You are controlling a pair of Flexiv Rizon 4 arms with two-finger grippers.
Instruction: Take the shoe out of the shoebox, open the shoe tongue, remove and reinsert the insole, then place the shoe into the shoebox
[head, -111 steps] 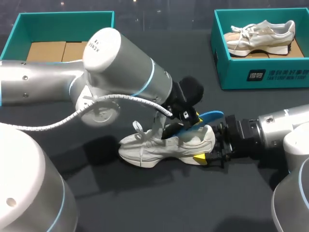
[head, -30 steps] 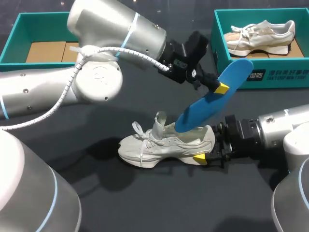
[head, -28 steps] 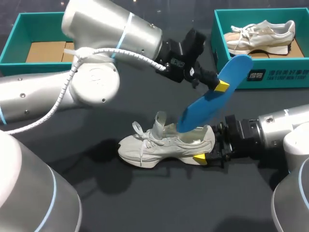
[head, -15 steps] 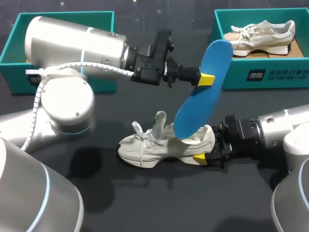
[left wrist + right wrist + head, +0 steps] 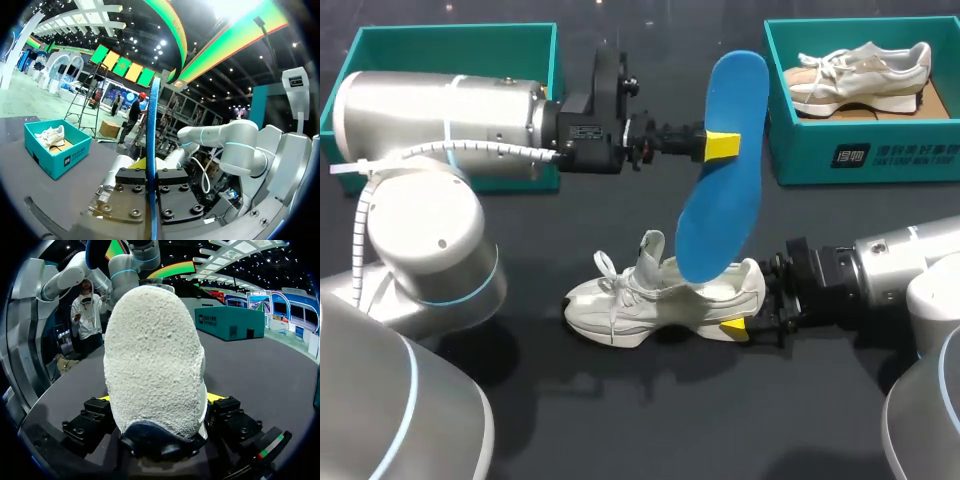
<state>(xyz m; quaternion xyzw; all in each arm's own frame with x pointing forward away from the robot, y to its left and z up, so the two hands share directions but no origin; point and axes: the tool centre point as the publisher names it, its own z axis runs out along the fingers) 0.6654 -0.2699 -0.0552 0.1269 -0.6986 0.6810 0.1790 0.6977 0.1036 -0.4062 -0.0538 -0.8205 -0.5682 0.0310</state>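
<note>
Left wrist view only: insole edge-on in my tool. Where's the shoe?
Observer: On the table. The shoe sits on its sole, with the right tool shut on its heel.
Operator: Lined up?
Observer: The insole hangs near upright in the left tool, its lower end still well above the shoe.
Operator: Opening clear?
Observer: The tongue stands up, away from the opening.

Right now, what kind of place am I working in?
Probably a shoe-handling workbench: a dark table with a teal left shoebox and right shoebox, a white shoe clamped at the heel by the right gripper, and its blue insole held up by the left gripper.
</note>
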